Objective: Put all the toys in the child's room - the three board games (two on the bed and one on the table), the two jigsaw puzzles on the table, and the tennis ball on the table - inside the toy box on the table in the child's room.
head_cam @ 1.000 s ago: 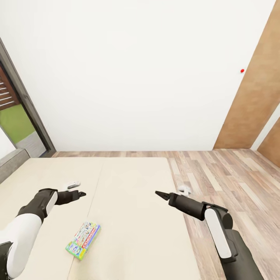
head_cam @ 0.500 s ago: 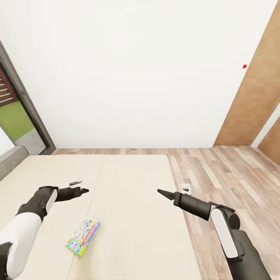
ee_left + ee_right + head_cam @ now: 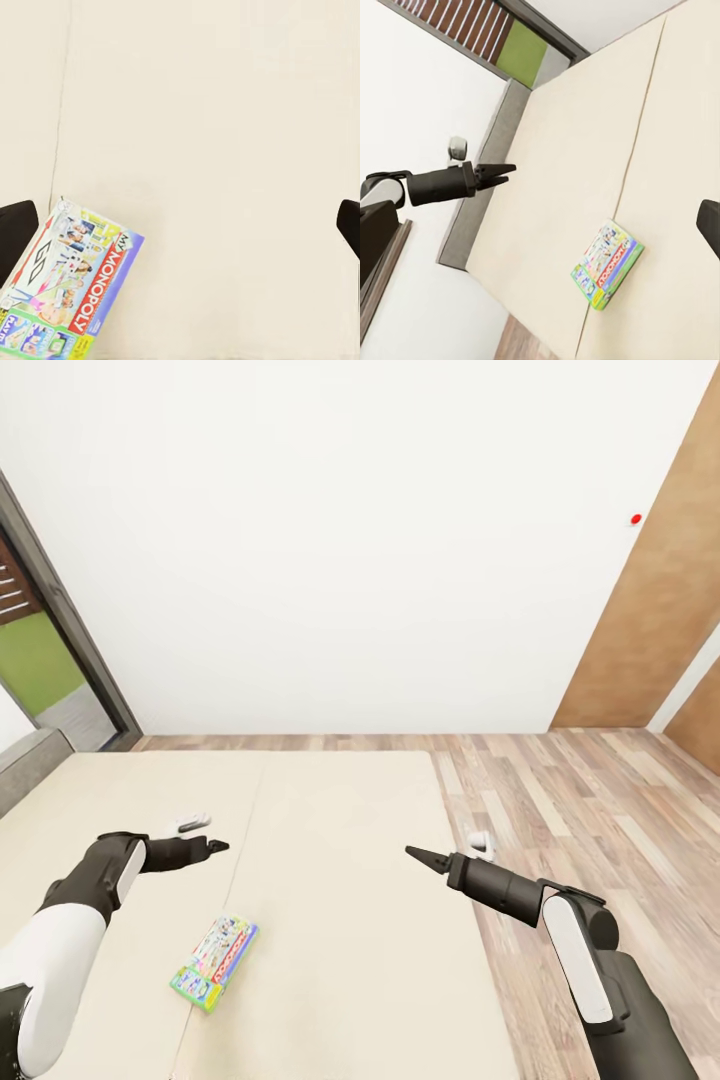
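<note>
One board game (image 3: 214, 964), a flat box with a busy green, blue and pink cover, lies on the beige bed (image 3: 330, 920). It also appears in the left wrist view as the board game (image 3: 67, 285) and in the right wrist view as the board game (image 3: 607, 264). My left gripper (image 3: 216, 847) hovers open above the mattress, a little beyond the box. In its own view the left gripper (image 3: 180, 229) has nothing between its fingers. My right gripper (image 3: 413, 853) hangs open and empty over the bed's right part. The right wrist view shows the left gripper (image 3: 499, 172).
A low grey headboard (image 3: 25, 760) ends the bed at the left, below a grey-framed window (image 3: 40, 650). Wood-plank floor (image 3: 600, 800) runs along the bed's right side and far end. A white wall, a brown panel (image 3: 670, 600) and a red button (image 3: 636, 518) stand behind.
The whole picture has shifted slightly, so the camera moved. Both arms keep nearly the same pose, and the board game lies where it was.
</note>
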Tool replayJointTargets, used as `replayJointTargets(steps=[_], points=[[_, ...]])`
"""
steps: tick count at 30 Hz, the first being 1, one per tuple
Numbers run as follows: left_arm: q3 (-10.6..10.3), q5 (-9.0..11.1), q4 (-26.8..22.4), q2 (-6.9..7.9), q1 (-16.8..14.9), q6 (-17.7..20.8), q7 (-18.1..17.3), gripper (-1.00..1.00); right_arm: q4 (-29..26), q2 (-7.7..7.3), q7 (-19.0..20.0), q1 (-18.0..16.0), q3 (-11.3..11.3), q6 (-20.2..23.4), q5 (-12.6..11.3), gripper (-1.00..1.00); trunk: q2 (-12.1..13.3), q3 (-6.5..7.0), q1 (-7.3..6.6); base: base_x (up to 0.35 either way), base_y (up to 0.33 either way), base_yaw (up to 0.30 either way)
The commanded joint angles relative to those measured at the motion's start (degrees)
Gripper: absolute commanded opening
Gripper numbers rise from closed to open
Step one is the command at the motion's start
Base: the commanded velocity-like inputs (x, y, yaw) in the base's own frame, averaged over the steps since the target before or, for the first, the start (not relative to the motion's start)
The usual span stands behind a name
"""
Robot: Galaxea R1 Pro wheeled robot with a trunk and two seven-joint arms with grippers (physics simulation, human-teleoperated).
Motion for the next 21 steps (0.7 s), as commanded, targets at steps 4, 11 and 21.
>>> replayJointTargets(steps=[4,11,21], points=[[0.4,-0.5,-0.3,-0.02,-0.1,2.4,-0.4,1.0,0.0,0.02,0.2,-0.1,-0.1,0.3,0.0,1.0,-0.1,-0.49,0.03,0.0,0.0,0.0],[0.4,-0.6,-0.1,-0.06,-1.1,3.1,0.3,1.0,0.0,-0.05,0.3,-0.1,-0.1,0.3,0.0,1.0,-0.1,-1.15,0.03,0.0,0.0,0.0],[0.5,-0.6,0.5,-0.14,-1.4,2.1,4.0,1.0,0.1,-0.07,0.3,-0.1,-0.1,0.3,0.0,1.0,-0.1,-2.1,0.03,0.0,0.0,0.0]])
